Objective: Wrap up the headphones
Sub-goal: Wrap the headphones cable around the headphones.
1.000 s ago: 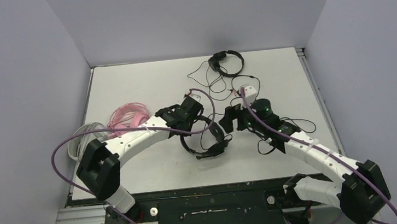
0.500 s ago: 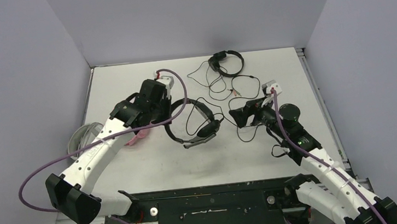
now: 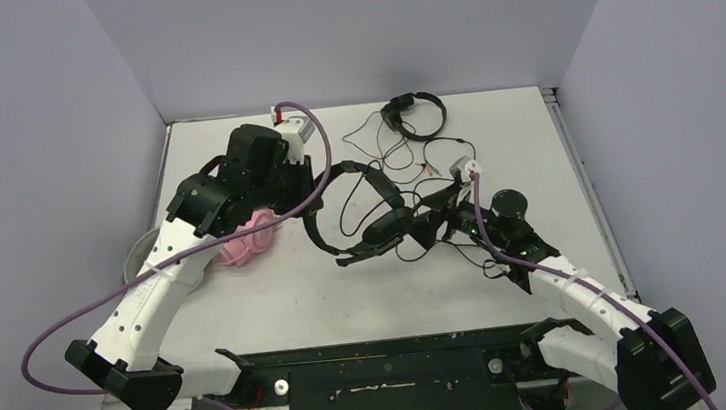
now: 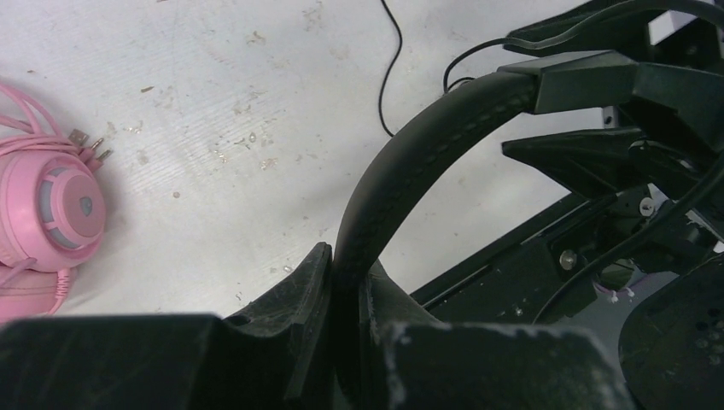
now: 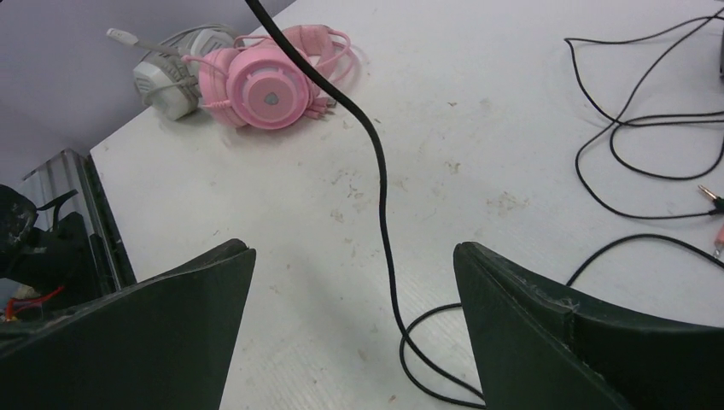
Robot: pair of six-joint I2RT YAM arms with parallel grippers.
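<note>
The left end effector (image 4: 341,286) pinches the headband of a black headset (image 4: 410,162) over the table's (image 4: 213,128) middle. The right end effector (image 5: 352,256) gapes wide, holding nothing (a black cable (image 5: 382,213) passes between its fingers).

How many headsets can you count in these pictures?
4: one black headset gripped by the left pincer mid-table, a second black headset at the far edge, a pink headset at left, and a white-grey headset beside it, partly behind the left arm.

White arms (image 3: 158,287) with black joints, purple cables (image 3: 327,154), black tool fingers (image 5: 546,342)
</note>
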